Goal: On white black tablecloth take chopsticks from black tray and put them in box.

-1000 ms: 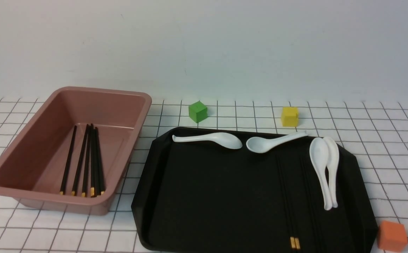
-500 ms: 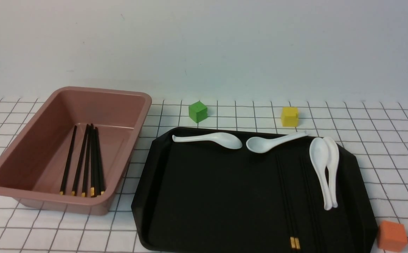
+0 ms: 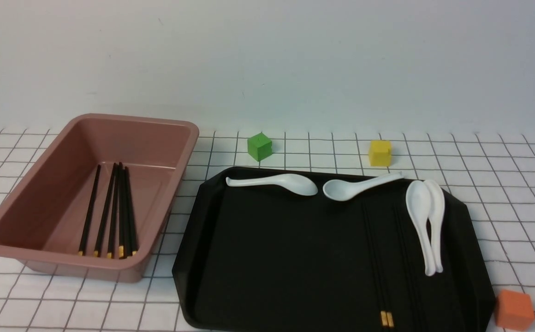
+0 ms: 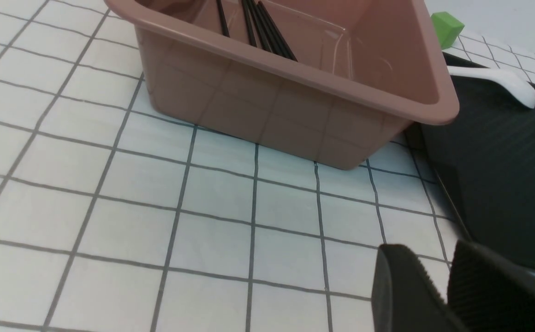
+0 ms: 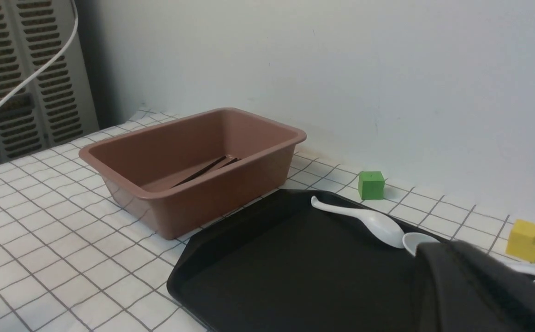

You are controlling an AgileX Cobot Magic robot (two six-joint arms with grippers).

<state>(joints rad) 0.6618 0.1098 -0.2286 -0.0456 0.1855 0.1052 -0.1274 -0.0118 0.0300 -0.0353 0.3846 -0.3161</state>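
The pinkish-brown box stands on the left of the checked tablecloth, with several black chopsticks lying lengthwise in it. On the black tray more chopsticks lie, barely visible, with gold bands at the near end. Neither arm shows in the front view. In the left wrist view my left gripper hovers over bare cloth near the box and tray corner, open and empty. In the right wrist view my right gripper is out past the tray's right side, fingers pressed together, holding nothing.
Several white spoons lie along the tray's far and right sides. A green cube and a yellow cube sit behind the tray. An orange cube sits at its near right corner. A wall stands behind.
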